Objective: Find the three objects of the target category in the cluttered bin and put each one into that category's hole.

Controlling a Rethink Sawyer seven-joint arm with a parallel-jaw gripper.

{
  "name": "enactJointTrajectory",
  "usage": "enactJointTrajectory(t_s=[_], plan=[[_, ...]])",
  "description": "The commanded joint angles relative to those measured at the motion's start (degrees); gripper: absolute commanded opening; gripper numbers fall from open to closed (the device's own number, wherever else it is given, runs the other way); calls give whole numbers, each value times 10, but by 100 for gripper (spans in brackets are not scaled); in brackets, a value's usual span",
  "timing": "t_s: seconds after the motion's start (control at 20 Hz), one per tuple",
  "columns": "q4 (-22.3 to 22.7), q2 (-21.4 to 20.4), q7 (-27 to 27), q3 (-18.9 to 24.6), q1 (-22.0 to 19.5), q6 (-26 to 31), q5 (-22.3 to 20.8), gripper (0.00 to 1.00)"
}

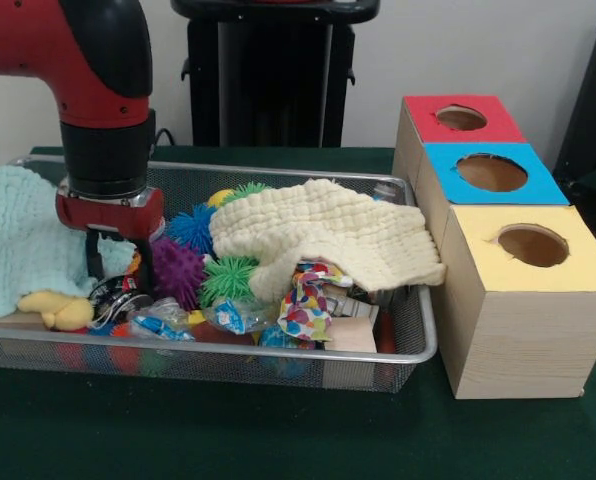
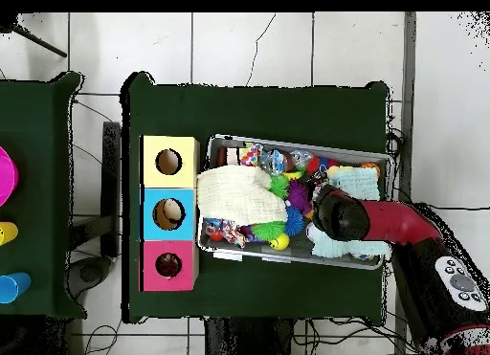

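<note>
End effector (image 1: 126, 268) low inside the wire bin (image 1: 398, 358), beside purple spiky ball (image 1: 177, 270).

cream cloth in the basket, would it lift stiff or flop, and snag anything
The cream cloth probably flops: it sags in folds over the basket rim. It looks light. It may drag the spiky balls it covers.

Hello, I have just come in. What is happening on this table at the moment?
A red and black robot arm reaches down into the wide silver wire-mesh basket, at the end far from the boxes. Its gripper is low among the clutter, near a small yellow plush animal; it holds nothing. A cream cloth and a pale blue cloth cover part of the spiky balls and wrappers. Beside the basket stands the red-topped wooden box with its round hole, in a row with blue-topped and yellow-topped boxes.
</note>
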Motion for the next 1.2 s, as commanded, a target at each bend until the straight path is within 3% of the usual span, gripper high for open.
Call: enactJointTrajectory(t_s=[0.05, 0.25, 0.65, 0.9, 1.0, 1.2], plan=[[-27, -42, 65, -123, 67, 78, -30, 100], [-13, -61, 66, -150, 85, 74, -9, 100], [-27, -48, 65, -180, 102, 47, 3, 100], [-53, -20, 79, -204, 114, 22, 1, 100], [-55, -11, 77, -207, 114, 15, 2, 100], [-49, 14, 48, -165, 87, -16, 15, 100]])
